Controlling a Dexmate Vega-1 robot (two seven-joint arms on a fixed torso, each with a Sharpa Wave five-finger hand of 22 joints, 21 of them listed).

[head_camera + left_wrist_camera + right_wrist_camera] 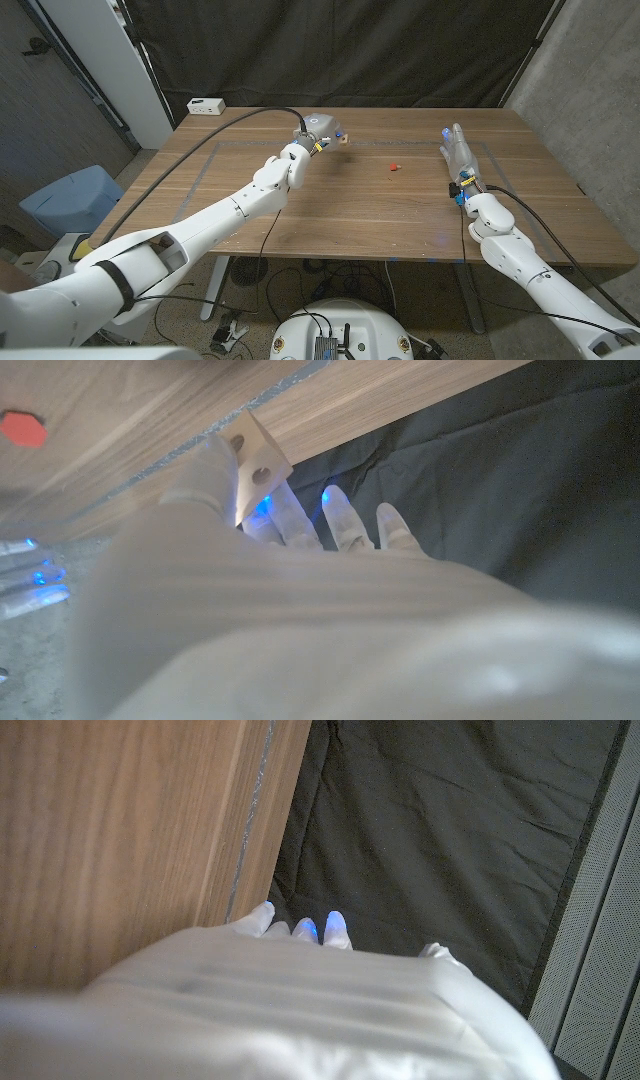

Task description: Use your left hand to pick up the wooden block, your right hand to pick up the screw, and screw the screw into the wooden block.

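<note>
Your left hand point(318, 131) grips the wooden block point(255, 464), hole facing out, ready for threading; the red screw point(394, 167) lies mid-table; your right hand point(457, 150) holds nothing, fingers extended.

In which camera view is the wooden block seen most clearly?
The left wrist view: the wooden block is close, its holes visible, held in the left hand. In the head view the block is small and partly hidden by that hand.
</note>
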